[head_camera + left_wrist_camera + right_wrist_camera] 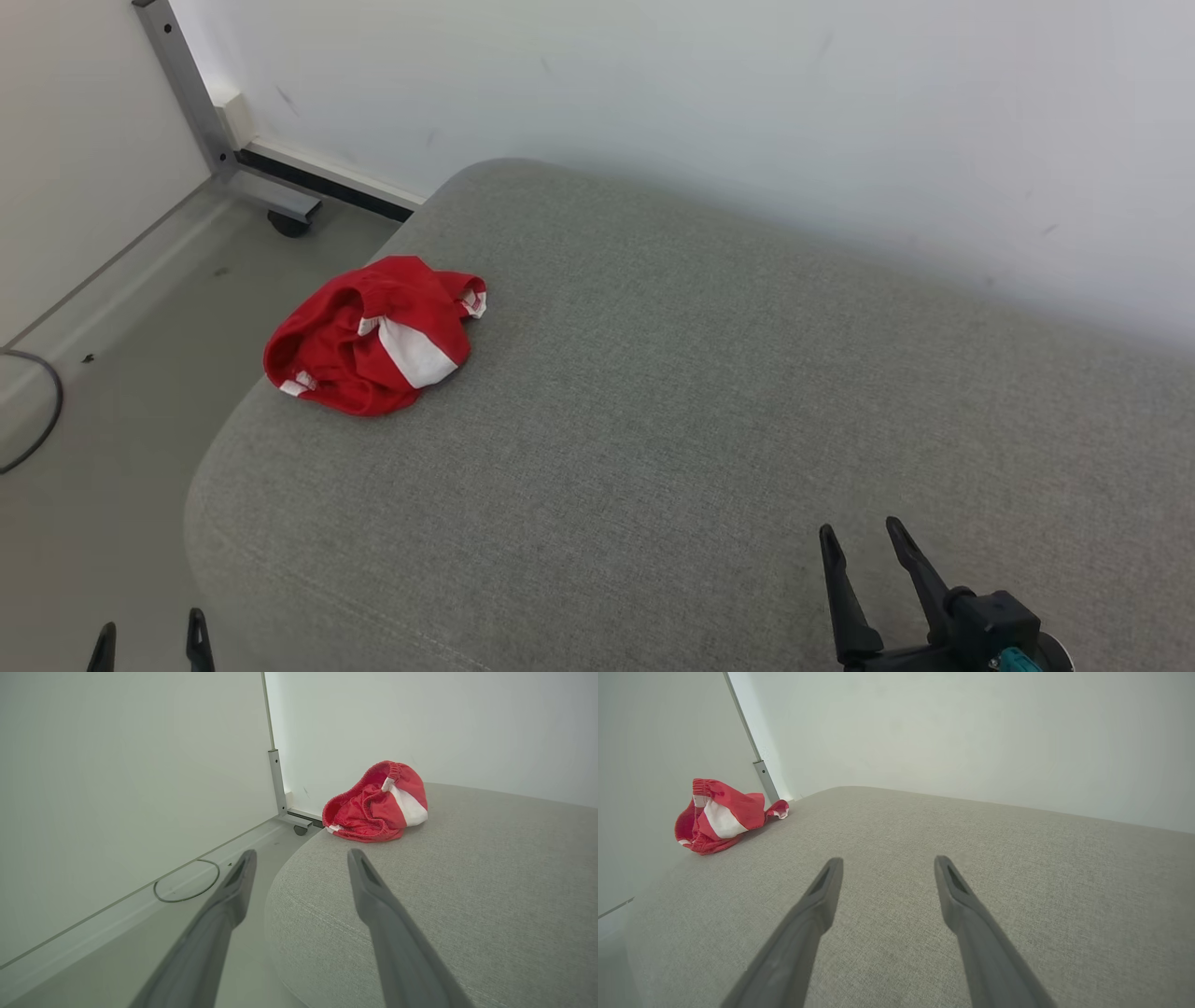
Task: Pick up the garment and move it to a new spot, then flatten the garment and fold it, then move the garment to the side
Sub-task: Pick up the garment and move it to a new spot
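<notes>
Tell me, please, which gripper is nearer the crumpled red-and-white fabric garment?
Left. In the head view the left gripper sits below-left of the red garment; the right gripper is farther, at lower right.

Right claw (858,525): long dark tapered fingers (845,597), black housing (994,621), teal connector (1016,663).

The garment (373,336) is thin red cloth with white cloth bands, matt and crumpled, and its hem is puckered elastic. The cushion (700,392) under it is covered in grey woven fabric, matt and slightly rough, with a stitched seam near its front edge. The left gripper (301,854) and right gripper (888,858) have dark fingers, smooth and matt, plastic by the look. The frame leg (191,103) is grey metal. The wall (747,93) is matt white and lightly scuffed. The floor (112,420) is smooth grey.
</notes>
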Motion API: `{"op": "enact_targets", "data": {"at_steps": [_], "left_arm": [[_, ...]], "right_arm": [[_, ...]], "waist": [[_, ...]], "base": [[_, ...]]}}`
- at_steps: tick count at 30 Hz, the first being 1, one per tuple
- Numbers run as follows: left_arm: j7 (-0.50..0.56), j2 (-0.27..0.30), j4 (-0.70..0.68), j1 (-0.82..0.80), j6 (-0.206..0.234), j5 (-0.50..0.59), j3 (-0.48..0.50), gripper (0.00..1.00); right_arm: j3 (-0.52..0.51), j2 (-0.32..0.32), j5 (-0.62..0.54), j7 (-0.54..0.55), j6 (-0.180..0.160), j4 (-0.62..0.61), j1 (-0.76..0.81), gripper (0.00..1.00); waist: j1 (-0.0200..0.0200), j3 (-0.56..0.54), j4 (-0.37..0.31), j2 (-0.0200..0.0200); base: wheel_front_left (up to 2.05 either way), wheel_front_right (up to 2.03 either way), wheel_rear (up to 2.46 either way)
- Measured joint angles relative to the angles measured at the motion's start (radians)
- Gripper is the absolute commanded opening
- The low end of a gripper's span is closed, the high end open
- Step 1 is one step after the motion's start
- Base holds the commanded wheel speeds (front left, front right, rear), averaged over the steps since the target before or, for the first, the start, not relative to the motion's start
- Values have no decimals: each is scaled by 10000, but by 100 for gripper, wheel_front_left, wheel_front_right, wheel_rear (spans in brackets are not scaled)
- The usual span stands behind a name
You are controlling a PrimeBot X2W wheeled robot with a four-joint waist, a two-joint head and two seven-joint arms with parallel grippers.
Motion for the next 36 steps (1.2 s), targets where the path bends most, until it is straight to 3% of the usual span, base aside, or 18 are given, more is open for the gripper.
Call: {"op": "enact_targets", "data": {"at_steps": [8, 18, 26, 36], "left_arm": [[15, 259, -15, -281, -75, -86, 19, 100], [349, 928, 493, -2712, -364, -370, 29, 100], [265, 1515, 1432, -5176, -454, -1018, 520, 100], [334, 2470, 3467, -7527, -708, -1778, 991, 100]], "right_arm": [[-134, -77, 67, 0, 0, 15, -27, 100], [-740, -255, -196, 73, 0, -675, 177, 100], [-911, -755, -522, 629, 0, -2054, -446, 100], [-1379, -982, -723, 1342, 0, -4084, -541, 100]], "waist": [[0, 68, -18, 0], [-1, 291, -346, 0], [0, 1137, -1037, 0], [2, 2706, -2382, 0]], "base": [[0, 0, 0], [0, 0, 0], [0, 0, 0], [0, 0, 0]]}}
